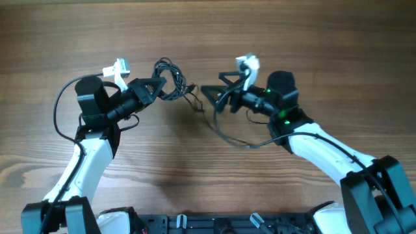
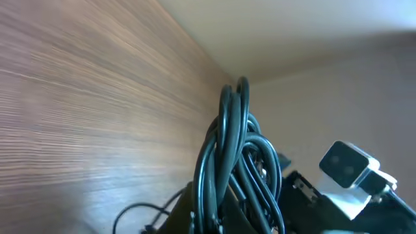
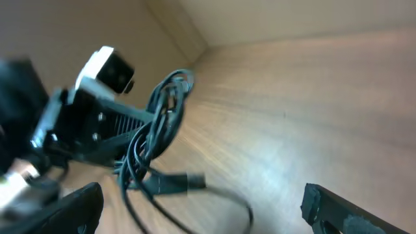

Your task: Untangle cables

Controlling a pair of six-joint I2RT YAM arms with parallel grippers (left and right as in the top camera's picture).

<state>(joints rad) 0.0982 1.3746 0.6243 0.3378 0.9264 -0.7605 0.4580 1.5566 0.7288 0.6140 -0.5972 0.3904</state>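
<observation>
1. The left hand [image 1: 151, 89] is clamped shut on the cables [image 1: 170, 79], a bunch of thin black cords wound into overlapping loops that stick out past its fingers.
2. The right hand [image 1: 211, 96] faces it with fingers spread wide, gripping nothing, near the loose tails that trail out of the bunch.
3. The bunch sits over the upper middle of the wooden tabletop [image 1: 292, 39], between the two hands. The loops hang well clear of the wood. One small plug end [image 3: 174, 182] lies low beside the bunch, on the side facing the right hand.
4. The cords look light, limp and smooth-jacketed. They will likely sag, slide through a loose pinch and spring back into coils, and the tiny plugs could snag on a loop.
5. The best hold appears to be a free tail, on the cord just behind its plug and not on the knotted mass. A slow pull away from the anchoring left hand would suit cords this thin.
</observation>
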